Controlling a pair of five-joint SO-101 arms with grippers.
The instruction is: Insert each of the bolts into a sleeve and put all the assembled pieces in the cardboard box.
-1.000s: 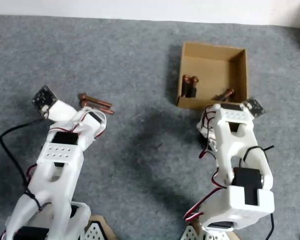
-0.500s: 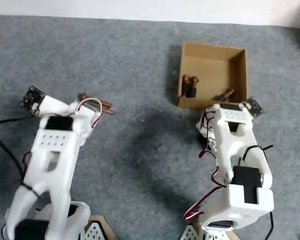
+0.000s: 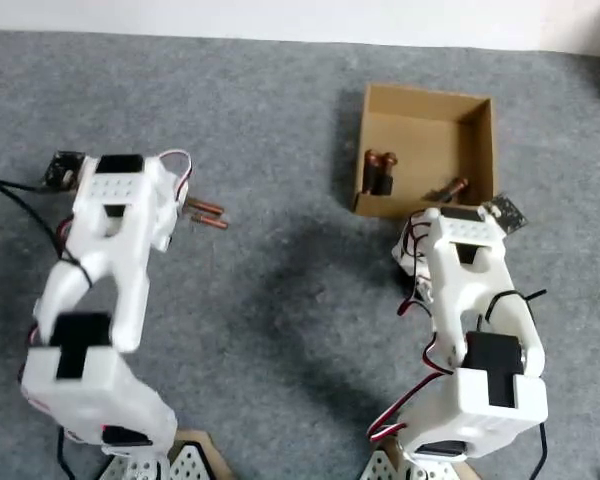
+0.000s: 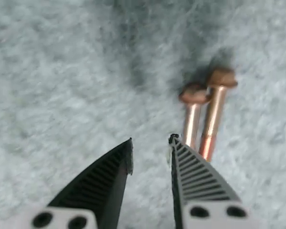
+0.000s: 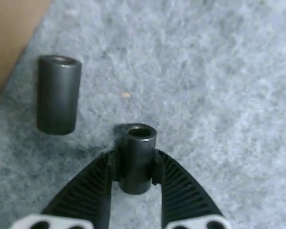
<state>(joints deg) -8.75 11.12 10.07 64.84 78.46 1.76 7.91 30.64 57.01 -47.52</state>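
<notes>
White arms (image 3: 470, 290), black ribbed claws (image 4: 150, 143), red wires (image 3: 402, 407)

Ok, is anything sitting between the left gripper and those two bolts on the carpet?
Nothing visible is in the way. In the left wrist view the left gripper is open right at the two bolts. One of its fingers overlaps their shank ends, and there is just carpet around them.

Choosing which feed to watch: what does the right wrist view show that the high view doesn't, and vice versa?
Right wrist view: the right gripper shut on one dark sleeve, with a second sleeve standing near the box. High view: two bolts lying on the carpet by the left arm, and assembled pieces inside the box. Both: the box and the carpet.
</notes>
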